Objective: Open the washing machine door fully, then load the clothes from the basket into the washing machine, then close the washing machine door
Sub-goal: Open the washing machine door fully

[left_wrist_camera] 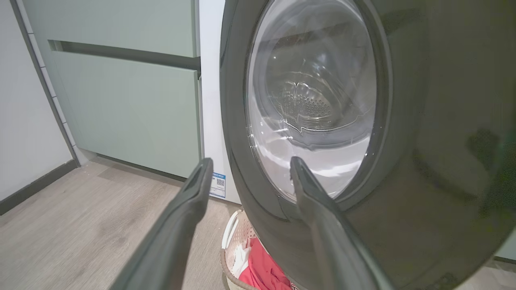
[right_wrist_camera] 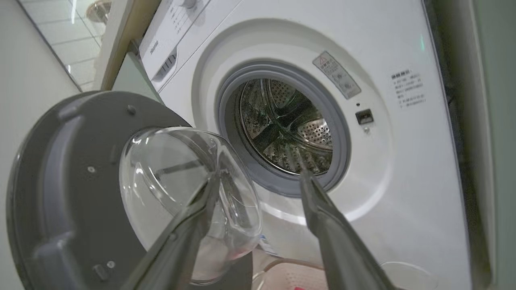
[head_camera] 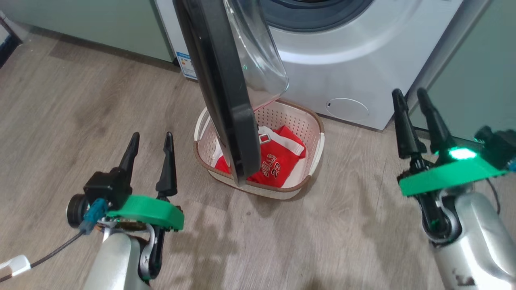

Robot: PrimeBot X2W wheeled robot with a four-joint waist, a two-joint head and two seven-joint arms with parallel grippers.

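The washing machine door [head_camera: 225, 92] stands swung out toward me, its black rim edge-on and its glass bowl [head_camera: 258, 52] facing the washing machine [head_camera: 354, 52]. Below it the basket [head_camera: 310, 121] sits on the floor with the red clothes [head_camera: 278, 157] inside, partly hidden by the door. My left gripper [head_camera: 151, 139] is open, left of the basket. My right gripper [head_camera: 409, 94] is open at the right, near the machine's front. The left wrist view shows the door [left_wrist_camera: 423, 141] close ahead, the basket [left_wrist_camera: 234, 237] and clothes [left_wrist_camera: 262, 270] beneath. In the right wrist view the door [right_wrist_camera: 60, 181] hangs left of the steel drum [right_wrist_camera: 290, 129].
Pale green cabinets [head_camera: 100, 24] stand left of the machine and another green panel [head_camera: 475, 72] at its right. A small round white flap [head_camera: 347, 109] sits low on the machine's front. Wood-look floor [head_camera: 60, 112] spreads around the basket.
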